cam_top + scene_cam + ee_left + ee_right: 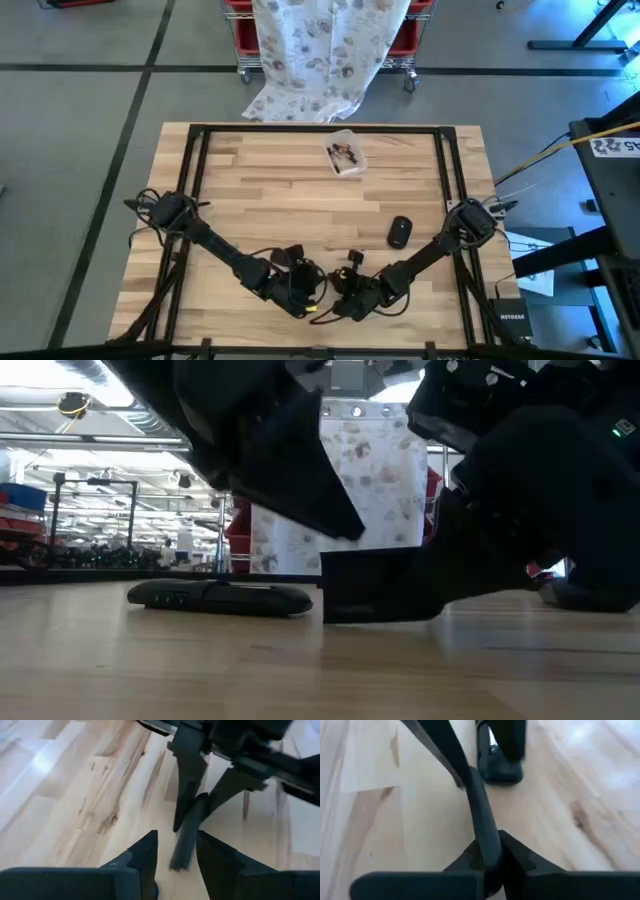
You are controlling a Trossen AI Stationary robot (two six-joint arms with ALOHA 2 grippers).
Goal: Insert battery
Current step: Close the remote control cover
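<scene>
— Which step is in hand here?

— A handover, by my reading. The right gripper is clamping one end of a flat dark strip, probably the mouse's battery cover, and is holding it edge-on just above the table at the near edge.

— And the other arm?

— The left gripper is facing it nose to nose. Its fingers are standing apart, and the free end of the strip is lying already inside the gap.

— Where is the mouse?

— The mouse is sitting on the table right of centre, near the right arm and untouched by either gripper.

— And the battery?

— I am not making out any battery. The clear tub at the far edge is holding small dark bits. They could be cells, but I cannot tell.

— So what does the next move call for?

— The left gripper needs to close squarely on the flat faces before the right one lets go.
</scene>
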